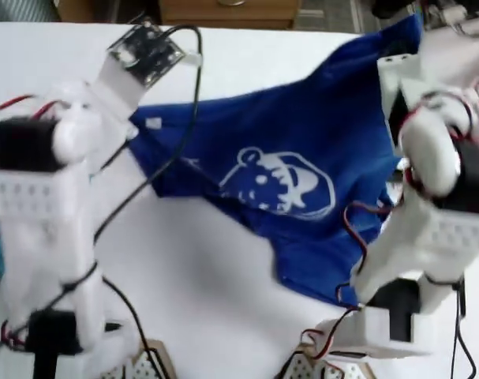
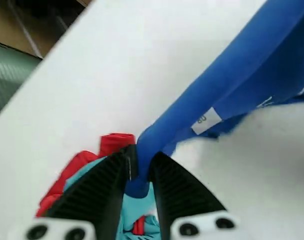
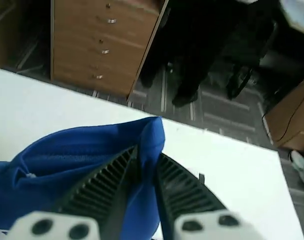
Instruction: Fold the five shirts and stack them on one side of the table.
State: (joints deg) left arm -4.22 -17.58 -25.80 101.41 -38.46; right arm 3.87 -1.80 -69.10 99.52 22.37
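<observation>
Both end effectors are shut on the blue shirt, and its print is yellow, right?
Not quite. The print on the blue shirt is white, as the high view shows. The left end effector and right end effector are both shut on it.

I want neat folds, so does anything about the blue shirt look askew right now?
Yes. The blue shirt lies slantwise and rumpled across the table, pulled taut between the left gripper and the right gripper, each shut on an edge. By the left gripper, red cloth and teal cloth sit bunched rather than neatly folded.
</observation>
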